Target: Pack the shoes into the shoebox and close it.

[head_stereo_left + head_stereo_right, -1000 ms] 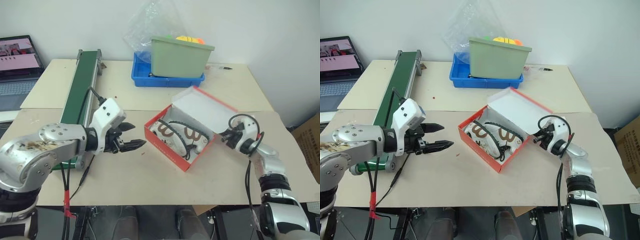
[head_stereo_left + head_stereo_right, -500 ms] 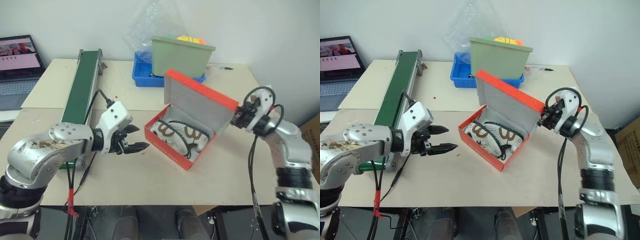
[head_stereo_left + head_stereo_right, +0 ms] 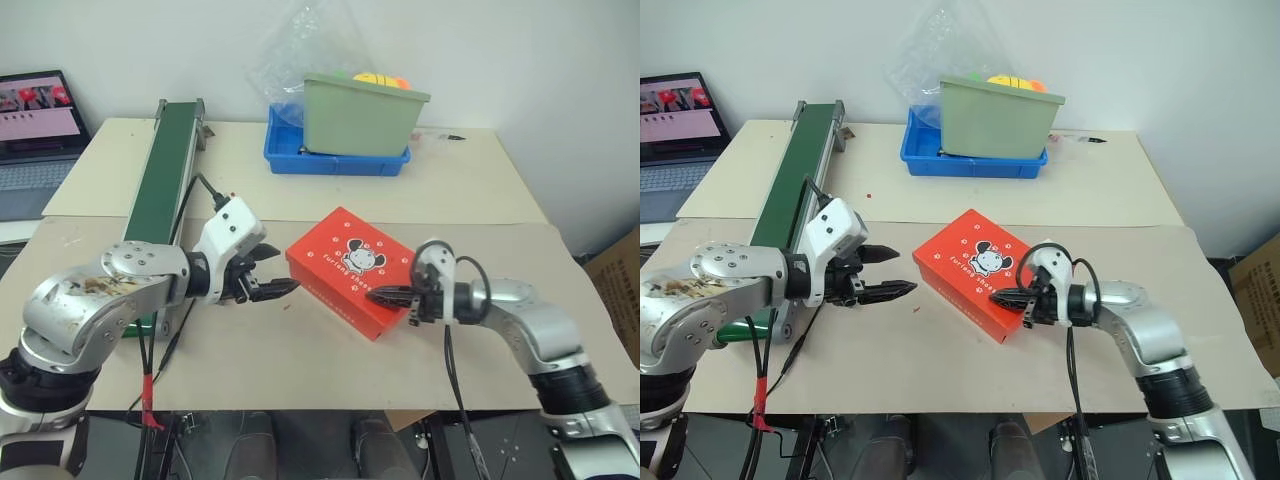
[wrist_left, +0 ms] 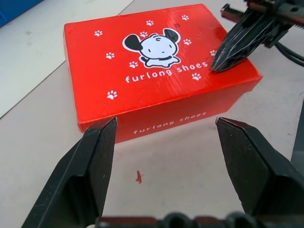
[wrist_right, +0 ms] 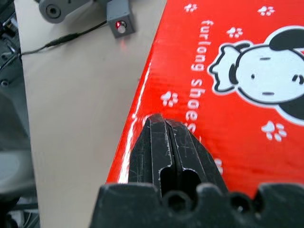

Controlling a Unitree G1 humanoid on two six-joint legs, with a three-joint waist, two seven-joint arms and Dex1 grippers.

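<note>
Beige tabletop (image 3: pixel 300 360) first, smooth and matte, and on it, between the two arms, sits the shoebox (image 3: pixel 345 270): red-orange glossy cardboard, crisp rectangular edges, lid down with its white cartoon face showing. It looks light and stiff but slick on top, so better squeezed across its short side walls than pinched on the lid. Right gripper (image 3: pixel 1008 296) has its black fingers pressed together, tips on the lid's near edge. Left gripper (image 3: pixel 278 288) hangs just beside the box's end, fingers spread, holding nothing.
</note>
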